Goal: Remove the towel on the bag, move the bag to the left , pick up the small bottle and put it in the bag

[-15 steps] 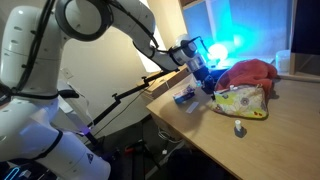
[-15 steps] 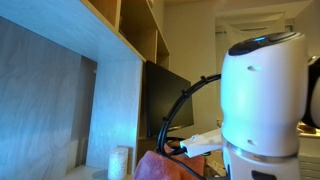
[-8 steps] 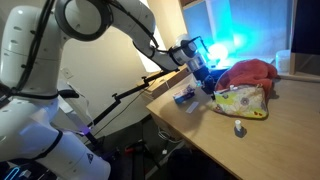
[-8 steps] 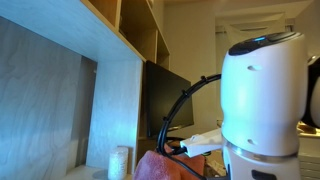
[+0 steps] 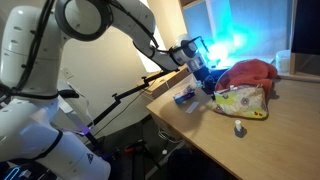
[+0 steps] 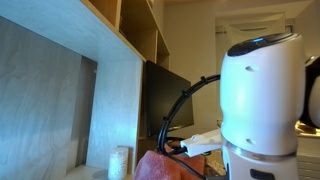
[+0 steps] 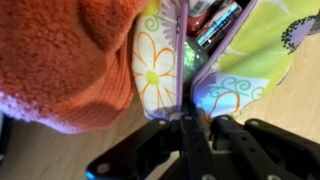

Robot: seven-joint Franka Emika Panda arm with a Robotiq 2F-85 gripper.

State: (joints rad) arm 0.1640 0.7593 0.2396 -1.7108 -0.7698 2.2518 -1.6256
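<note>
The jaws stand narrow, pinched on the thin edge of the pale yellowish-white plastic bag [image 7: 165, 75] with coloured flower prints. In the wrist view the black Robotiq gripper [image 7: 188, 130] comes in from the bottom, and the bag's seam runs straight down between its two fingers [image 7: 205, 140]. The bag's mouth gapes a little above the grip, and colourful objects show inside it, one green and glittery, one red and silver.

The soft red-pink fleecy towel [image 7: 60, 60] fills the upper left of the wrist view and lies against the bag's side, with its folds lapping over the bag's edge.

In an exterior view the gripper [image 5: 207, 80] is at the bag's [image 5: 240, 101] end nearest the white robot arm [image 5: 100, 20], low over the light wooden table [image 5: 215, 140]. The towel [image 5: 250, 72] sits bunched on the far side of the bag, touching it, and most of the bag's top is uncovered. The small bottle [image 5: 239, 127], tiny, greyish and upright, stands alone on the table, on the bag's near side and apart from it. A flat blue packet [image 5: 184, 96] lies near the table's edge, just beside the gripper.

In the other exterior view the robot's white housing [image 6: 260, 90] blocks the table, so neither the gripper nor the bag can be seen there
</note>
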